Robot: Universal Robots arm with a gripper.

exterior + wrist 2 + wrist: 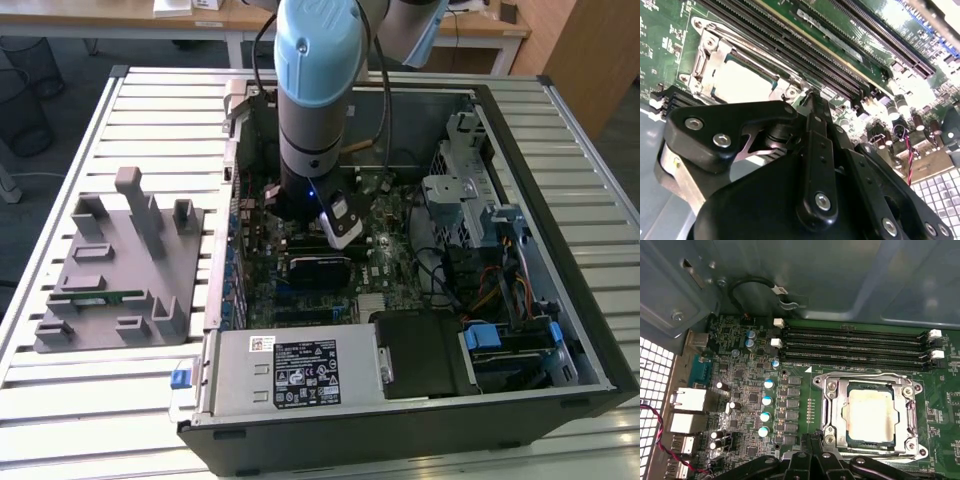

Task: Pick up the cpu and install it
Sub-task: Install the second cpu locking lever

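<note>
cpu (pixel 869 414): pale silver-grey square, sits flat in the socket frame (pixel 832 405) on the motherboard (pixel 740 385); seen in both wrist views, metal bracket around it on all sides, top bare.
hand (pixel 812 440): black linkage low over the board, just beside the socket edge nearest the cam, not touching the cpu; fingers look drawn together at the tips, nothing between them. In the second wrist view the hand (pixel 812 107) tips sit near the socket corner.
memory slots (pixel 855 347): long black rows w/ white clips, parallel to one socket side, next to it.
capacitors (pixel 765 407): row of blue-topped cans beside the socket, other side from nothing else of note; rear ports (pixel 687 400) further out by the perforated case wall.
arm (pixel 312 100): grey and light-blue, reaches down into the open pc case (pixel 520 120) from above, approx. mid-board.
case contents: power supply (pixel 290 370) w/ label at the near edge, drive cage and cables toward the exterior view's right.
grey fixture (pixel 120 265): plastic holder w/ posts, on the desk at the exterior view's left of the case, well apart from the arm; thin green stick (pixel 100 296) lies in it.
desk (pixel 70 400): pale slatted metal top, carries case + fixture.
room: wooden desks at the back, wire bin (pixel 20 90) on dark floor at the exterior view's left.
</note>
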